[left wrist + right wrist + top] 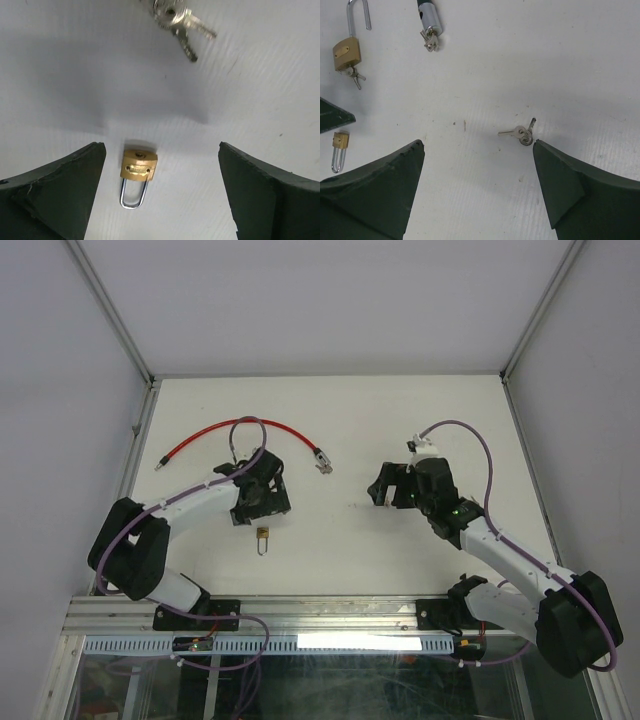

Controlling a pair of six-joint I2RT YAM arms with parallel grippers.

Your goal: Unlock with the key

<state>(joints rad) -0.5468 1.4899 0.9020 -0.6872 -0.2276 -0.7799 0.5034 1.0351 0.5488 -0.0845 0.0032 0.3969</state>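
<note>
**Both grippers open, nothing held**

Left gripper has its jaws spread wide over the white table, empty. Small brass padlock lies flat between the fingers, nearer the left one, touching neither, shackle toward the camera. Right gripper is also wide apart and empty. Loose key bunch lies flat just beside its right fingertip. Larger brass padlock is far left, shackle up, keys at its base. Cable lock head is beside it.
</note>
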